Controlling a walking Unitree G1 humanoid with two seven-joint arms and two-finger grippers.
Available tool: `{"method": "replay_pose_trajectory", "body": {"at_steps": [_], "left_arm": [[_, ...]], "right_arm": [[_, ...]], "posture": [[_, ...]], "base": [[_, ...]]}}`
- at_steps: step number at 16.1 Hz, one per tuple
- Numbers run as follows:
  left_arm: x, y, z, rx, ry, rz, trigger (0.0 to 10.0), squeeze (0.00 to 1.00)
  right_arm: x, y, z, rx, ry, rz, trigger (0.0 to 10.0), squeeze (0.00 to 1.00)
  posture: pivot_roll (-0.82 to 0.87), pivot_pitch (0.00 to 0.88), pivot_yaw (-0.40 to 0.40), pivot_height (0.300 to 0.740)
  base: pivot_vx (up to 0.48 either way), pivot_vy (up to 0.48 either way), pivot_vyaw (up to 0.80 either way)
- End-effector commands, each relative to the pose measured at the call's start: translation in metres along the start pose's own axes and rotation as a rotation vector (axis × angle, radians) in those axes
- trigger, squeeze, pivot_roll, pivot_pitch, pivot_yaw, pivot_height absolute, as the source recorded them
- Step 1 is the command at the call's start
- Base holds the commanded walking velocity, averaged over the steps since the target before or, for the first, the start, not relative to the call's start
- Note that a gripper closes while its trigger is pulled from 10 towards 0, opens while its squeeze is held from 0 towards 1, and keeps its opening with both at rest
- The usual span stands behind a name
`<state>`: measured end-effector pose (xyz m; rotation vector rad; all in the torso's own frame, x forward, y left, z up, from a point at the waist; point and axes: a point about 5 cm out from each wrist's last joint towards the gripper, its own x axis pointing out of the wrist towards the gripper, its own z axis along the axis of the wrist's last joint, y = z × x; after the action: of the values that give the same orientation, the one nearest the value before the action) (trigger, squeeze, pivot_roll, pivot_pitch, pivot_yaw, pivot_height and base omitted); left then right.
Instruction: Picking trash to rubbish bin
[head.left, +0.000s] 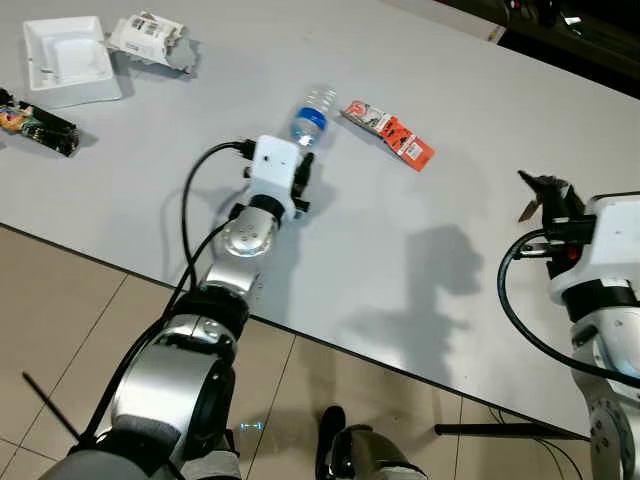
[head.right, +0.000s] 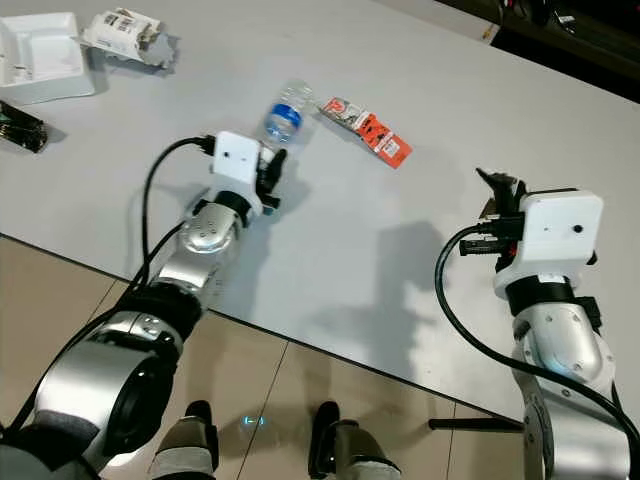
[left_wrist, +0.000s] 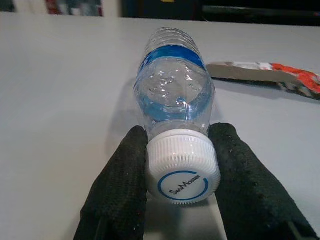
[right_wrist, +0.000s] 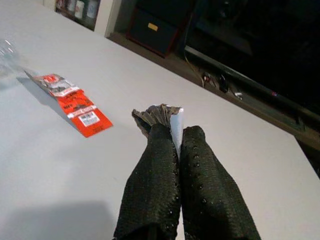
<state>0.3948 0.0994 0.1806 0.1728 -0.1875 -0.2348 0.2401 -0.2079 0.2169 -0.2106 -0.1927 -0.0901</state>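
From the head views, most of the trash is still on the desk (head.left: 420, 260): a red wrapper (head.left: 390, 134), a crumpled packet (head.left: 150, 38), a white tray (head.left: 68, 60); no bin is in sight. The left wrist view shows the left pincer (left_wrist: 180, 165) closed on the cap, printed "SeaMaster", of the lying plastic bottle (left_wrist: 172, 82). In the right wrist view the right pincer (right_wrist: 175, 131) is clamped on a crumpled scrap (right_wrist: 160, 114) above the desk.

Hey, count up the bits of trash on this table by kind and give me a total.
Plastic bottle: 1
Flat red wrapper: 1
Crumpled white packet: 1
White foam tray: 1
Dark snack wrapper: 1
Crumpled scrap pinched in the right end effector: 1
Total: 6
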Motion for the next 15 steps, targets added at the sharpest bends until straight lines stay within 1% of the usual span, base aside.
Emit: {"method": "replay_pose_trajectory", "body": {"at_steps": [1,2,3,5,6,8,11,13,15], "left_arm": [[-0.009,0.001,-0.018,0.002,0.057,0.029,10.0,0.0],[-0.011,0.005,-0.012,0.018,0.001,0.047,10.0,0.0],[-0.011,0.008,-0.008,0.026,-0.029,0.054,10.0,0.0],[-0.015,0.012,-0.001,0.063,-0.085,0.052,10.0,0.0],[-0.016,0.013,0.001,0.069,-0.094,0.052,10.0,0.0],[-0.02,0.025,0.01,0.106,-0.143,0.075,10.0,0.0],[-0.025,0.042,0.016,0.122,-0.152,0.129,10.0,0.0],[-0.031,0.05,0.014,0.136,-0.138,0.139,10.0,0.0],[-0.032,0.05,0.016,0.132,-0.13,0.141,10.0,0.0]], "right_arm": [[0.001,-0.002,-0.001,0.002,-0.002,-0.006,10.0,0.0],[0.005,-0.001,-0.001,0.006,-0.009,0.0,10.0,0.0],[0.007,0.0,-0.001,0.008,-0.013,0.003,10.0,0.0],[0.014,0.003,-0.002,0.02,-0.029,0.012,10.0,0.0],[0.017,0.005,-0.003,0.023,-0.034,0.014,10.0,0.0],[0.024,0.007,-0.002,0.034,-0.057,0.019,10.0,0.0],[0.024,0.008,-0.009,0.042,-0.045,0.032,10.0,0.0],[0.027,0.015,-0.01,0.052,-0.054,0.047,10.0,0.0],[0.029,0.017,-0.009,0.058,-0.066,0.048,10.0,0.0]], "posture": [[0.07,0.292,-0.192,0.74],[0.09,0.283,-0.19,0.74],[0.09,0.283,-0.19,0.74],[0.14,0.262,-0.179,0.74],[0.16,0.25,-0.175,0.74],[0.19,0.253,-0.178,0.74],[0.23,0.268,-0.182,0.74],[0.23,0.27,-0.18,0.74],[0.23,0.262,-0.177,0.74]], "base": [[0.0,0.0,0.0],[0.0,0.0,0.0],[0.0,0.0,0.0],[0.0,0.0,0.0],[0.0,0.0,0.0],[0.0,0.0,0.0],[0.0,0.0,0.0],[0.0,0.0,0.0],[0.0,0.0,0.0]]}}
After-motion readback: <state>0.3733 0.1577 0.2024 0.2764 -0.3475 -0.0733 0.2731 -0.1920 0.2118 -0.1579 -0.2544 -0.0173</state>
